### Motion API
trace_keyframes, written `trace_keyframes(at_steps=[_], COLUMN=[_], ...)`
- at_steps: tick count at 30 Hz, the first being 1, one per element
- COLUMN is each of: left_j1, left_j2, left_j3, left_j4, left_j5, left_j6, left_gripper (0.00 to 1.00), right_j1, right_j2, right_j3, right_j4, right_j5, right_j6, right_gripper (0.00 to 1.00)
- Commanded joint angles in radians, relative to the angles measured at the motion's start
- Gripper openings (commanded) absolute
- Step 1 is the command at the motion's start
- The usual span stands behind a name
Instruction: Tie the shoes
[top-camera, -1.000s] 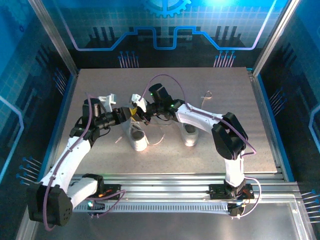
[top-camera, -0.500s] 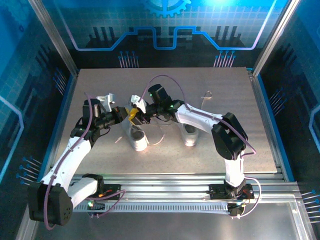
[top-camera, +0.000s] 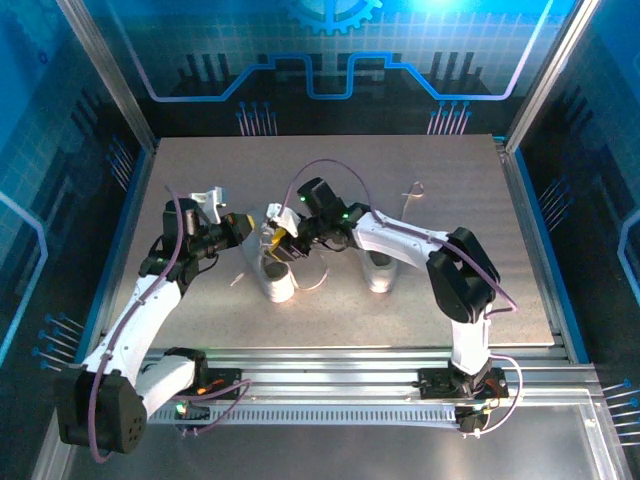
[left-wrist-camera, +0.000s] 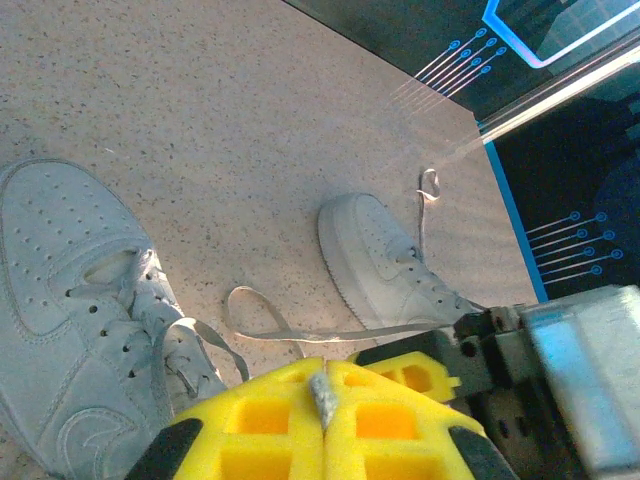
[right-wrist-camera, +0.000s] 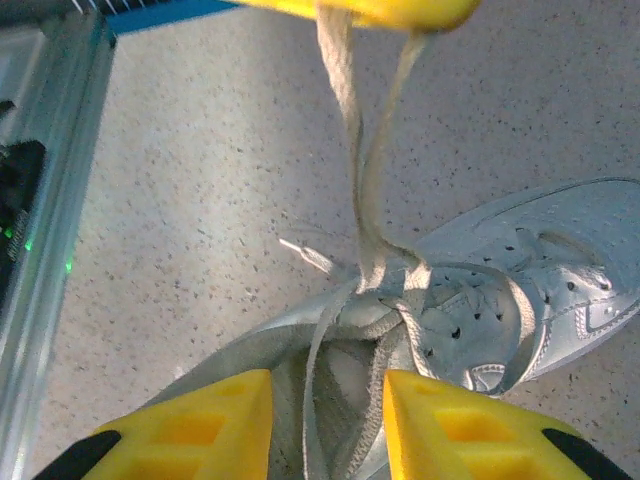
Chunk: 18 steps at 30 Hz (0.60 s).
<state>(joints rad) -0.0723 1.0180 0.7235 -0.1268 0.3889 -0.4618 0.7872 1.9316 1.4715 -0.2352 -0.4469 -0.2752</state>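
Left claw (left-wrist-camera: 322, 398) is clenched on the lace (right-wrist-camera: 345, 120) of the left shoe (right-wrist-camera: 520, 300); right claw (right-wrist-camera: 327, 405) hangs released above it. Overpulling could slip the thin lace free or drag the shoe.

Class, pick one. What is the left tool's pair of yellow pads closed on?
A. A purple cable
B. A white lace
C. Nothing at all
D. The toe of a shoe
B: the left tool is shut with a white lace pinched in it, the lace running up from the shoe.
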Motion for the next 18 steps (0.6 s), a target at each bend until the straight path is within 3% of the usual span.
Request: trace_keyframes(at_steps=[1,10,18], left_j1=[0.009,0.017,0.023], left_j2=[-0.019,-0.023,-0.021], left_j3=[0.005,0.003,0.002], left_j4=[-0.017,-0.025,-0.024], left_j5=[-0.004,-0.001,0.001], left_j6=[0.028,0.032,0.036], left_gripper=[0.0,0.0,0.0], right_j1=[0.039,0.067,0.074], right_j2=[0.051,0.101,0.048], right_j3=[0.057,0.084,0.035], right_j4=[-0.125,-0.166,-0.118], right_j5=[0.079,0.111,0.203], right_j6=[-0.08,-0.118,-0.125], right_gripper=[0.33,0.35,0.01])
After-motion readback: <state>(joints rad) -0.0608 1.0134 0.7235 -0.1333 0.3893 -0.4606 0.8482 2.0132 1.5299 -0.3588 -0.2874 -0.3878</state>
